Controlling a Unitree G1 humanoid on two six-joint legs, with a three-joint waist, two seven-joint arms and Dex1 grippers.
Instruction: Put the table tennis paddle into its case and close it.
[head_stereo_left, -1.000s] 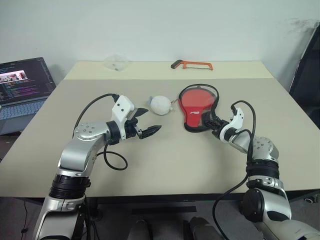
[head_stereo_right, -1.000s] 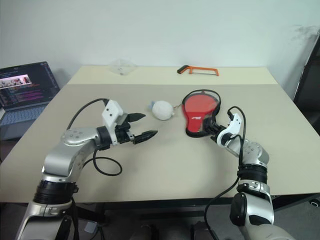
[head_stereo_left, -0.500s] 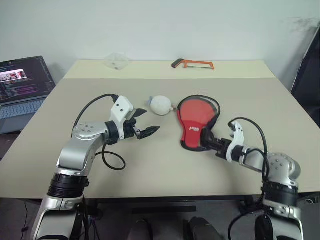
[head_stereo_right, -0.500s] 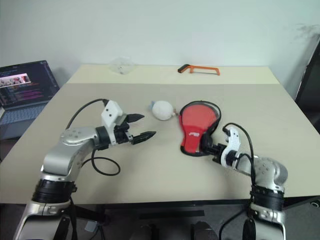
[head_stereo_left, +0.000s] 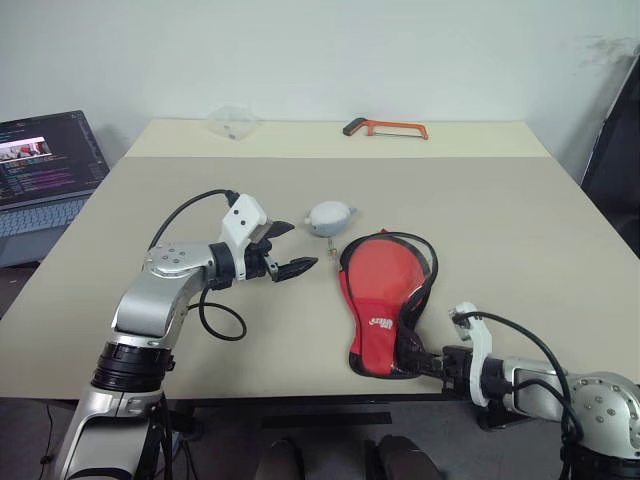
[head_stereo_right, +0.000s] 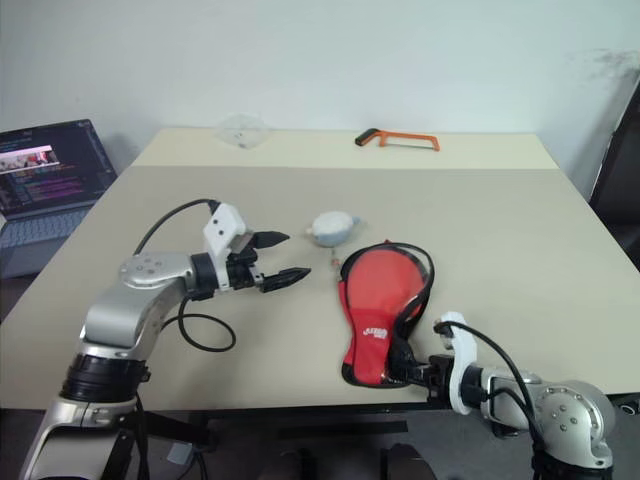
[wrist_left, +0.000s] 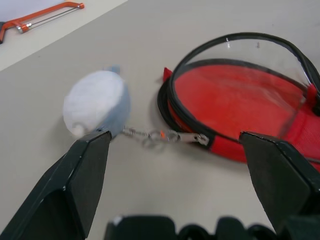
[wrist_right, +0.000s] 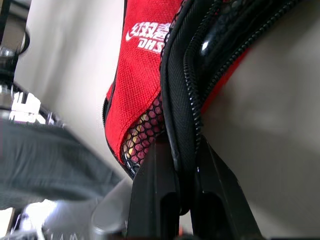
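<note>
Beige table (head_stereo_left: 300, 340) in front of me, w/ a paler strip along the far edge; plain whitish wall (head_stereo_left: 320, 50) behind it, evenly lit; open laptop (head_stereo_left: 45, 165) off to my left on a lower surface, screen on; orange hacksaw (head_stereo_left: 385, 128) near the far edge; crumpled clear plastic (head_stereo_left: 232, 123) left of it; something dark (head_stereo_left: 618, 150) at my far right, can't tell what.

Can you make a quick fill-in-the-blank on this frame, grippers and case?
1. The right gripper is shut on the ___.
2. The left gripper hovers with its jaws ___.
3. A short chain joins the case to the pale plush ___.
4. At the table's far edge lies an orange ___.

Missing words: case; open; ball; hacksaw
</note>
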